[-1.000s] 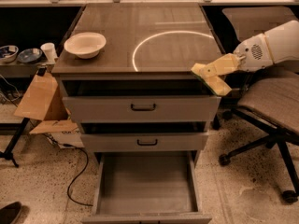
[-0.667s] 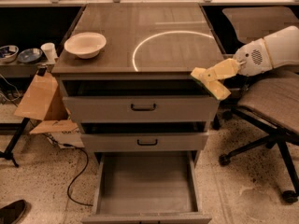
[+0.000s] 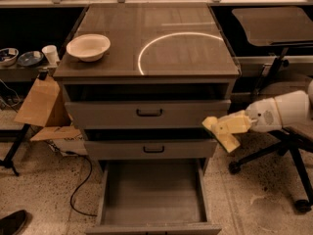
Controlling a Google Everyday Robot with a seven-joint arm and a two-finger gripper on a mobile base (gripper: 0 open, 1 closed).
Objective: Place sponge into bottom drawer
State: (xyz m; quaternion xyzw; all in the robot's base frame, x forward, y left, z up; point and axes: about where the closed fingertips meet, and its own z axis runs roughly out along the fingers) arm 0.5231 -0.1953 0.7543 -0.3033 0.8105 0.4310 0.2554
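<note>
The bottom drawer (image 3: 154, 199) stands pulled out, ready to receive. Above its right edge, beside the 2 upper drawers (image 3: 112, 114), the end effector (image 3: 240, 123) clasps the sponge (image 3: 220, 131) in mid-air, probably for lowering. Farther back, a white bowl (image 3: 88, 46) rests on the worktop (image 3: 186, 53).

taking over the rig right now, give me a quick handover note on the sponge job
Gripper: shut on the sponge, by the right front edge of the cabinet, level with the middle drawer.
Bottom drawer: pulled open, nothing in it.
Done: sponge picked up, drawer open.
Left: carry the sponge down over the open drawer and release it inside.
</note>
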